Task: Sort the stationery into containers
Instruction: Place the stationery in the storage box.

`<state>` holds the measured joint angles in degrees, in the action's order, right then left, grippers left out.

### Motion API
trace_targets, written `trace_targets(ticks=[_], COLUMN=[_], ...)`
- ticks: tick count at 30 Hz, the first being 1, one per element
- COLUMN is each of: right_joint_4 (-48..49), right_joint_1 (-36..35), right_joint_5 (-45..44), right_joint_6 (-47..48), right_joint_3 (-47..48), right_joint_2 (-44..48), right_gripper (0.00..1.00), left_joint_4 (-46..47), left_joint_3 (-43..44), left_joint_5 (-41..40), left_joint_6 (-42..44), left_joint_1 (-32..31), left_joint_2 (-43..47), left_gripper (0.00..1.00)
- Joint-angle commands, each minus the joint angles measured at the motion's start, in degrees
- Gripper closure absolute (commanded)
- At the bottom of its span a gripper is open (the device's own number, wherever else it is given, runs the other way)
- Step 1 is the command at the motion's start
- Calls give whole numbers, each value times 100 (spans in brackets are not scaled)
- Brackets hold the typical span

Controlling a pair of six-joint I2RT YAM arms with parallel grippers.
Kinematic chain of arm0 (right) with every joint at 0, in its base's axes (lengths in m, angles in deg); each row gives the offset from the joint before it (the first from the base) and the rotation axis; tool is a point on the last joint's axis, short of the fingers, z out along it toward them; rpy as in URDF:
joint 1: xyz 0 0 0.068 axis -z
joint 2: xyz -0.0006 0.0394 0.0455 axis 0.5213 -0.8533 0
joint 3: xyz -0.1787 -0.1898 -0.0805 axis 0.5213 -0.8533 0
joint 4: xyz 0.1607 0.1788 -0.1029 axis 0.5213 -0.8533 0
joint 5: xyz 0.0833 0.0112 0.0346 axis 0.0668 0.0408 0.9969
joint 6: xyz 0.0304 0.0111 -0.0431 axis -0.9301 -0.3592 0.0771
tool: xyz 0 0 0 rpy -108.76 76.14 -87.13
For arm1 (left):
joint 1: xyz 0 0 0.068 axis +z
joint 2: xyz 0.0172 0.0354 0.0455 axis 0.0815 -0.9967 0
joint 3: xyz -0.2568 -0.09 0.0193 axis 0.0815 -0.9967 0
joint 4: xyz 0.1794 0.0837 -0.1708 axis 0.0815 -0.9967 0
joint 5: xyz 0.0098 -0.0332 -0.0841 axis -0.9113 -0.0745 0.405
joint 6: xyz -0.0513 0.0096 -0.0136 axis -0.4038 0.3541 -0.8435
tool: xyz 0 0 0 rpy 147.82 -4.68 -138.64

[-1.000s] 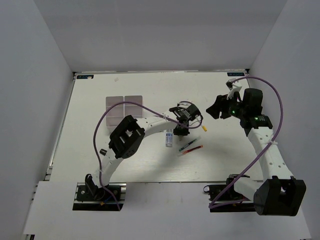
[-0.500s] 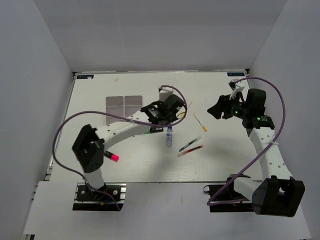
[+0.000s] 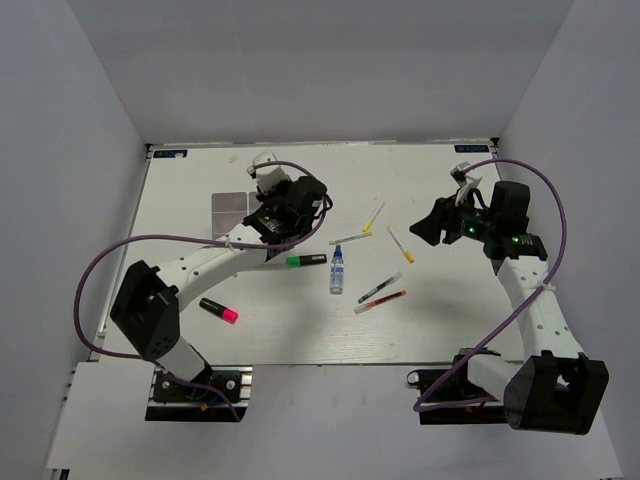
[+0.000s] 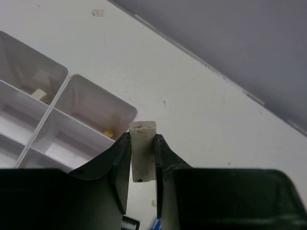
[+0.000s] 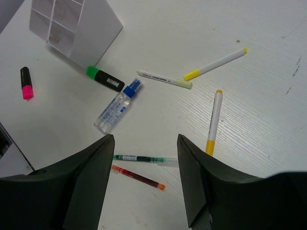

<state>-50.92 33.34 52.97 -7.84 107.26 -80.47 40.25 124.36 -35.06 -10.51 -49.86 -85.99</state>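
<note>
from above, the white compartmented tray [image 3: 228, 203] sits partly under the left arm; left wrist: the left gripper [image 4: 142, 141] clamps a small beige eraser [image 4: 143, 158] near its corner; right wrist: the right gripper [image 5: 144, 139] hangs spread above thin white pens [image 5: 213, 120].

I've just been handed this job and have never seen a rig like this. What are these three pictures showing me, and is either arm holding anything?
You are seeing two robot arms, a left arm and a right arm, bolted at the near edge of a table. Each ends in a two-finger gripper. One picture looks down from overhead; the other two come from a camera on each wrist. The left gripper pinches a pale eraser near the white divided tray. The right gripper is open and empty, looking down on loose items: a green highlighter, a blue-capped tube, a pink-capped marker and several thin pens.
</note>
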Motion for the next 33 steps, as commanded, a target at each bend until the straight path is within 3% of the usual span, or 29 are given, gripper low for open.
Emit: trace_targets(ticks=[1, 19, 33], right_joint_4=[141, 115, 53], right_joint_1=[29, 143, 239], right_joint_5=[230, 511, 687], right_joint_6=[111, 155, 155], right_joint_3=[-26, -79, -53], right_joint_2=[67, -74, -179], right_gripper=[39, 39, 39], left_joint_4=[494, 732, 864], left_joint_3=[9, 71, -167], left_joint_5=[-666, -905, -834], left_joint_6=[-379, -643, -854], left_joint_1=[142, 888, 1065], left_joint_2=[-17, -817, -1046], left_gripper=[100, 100, 100])
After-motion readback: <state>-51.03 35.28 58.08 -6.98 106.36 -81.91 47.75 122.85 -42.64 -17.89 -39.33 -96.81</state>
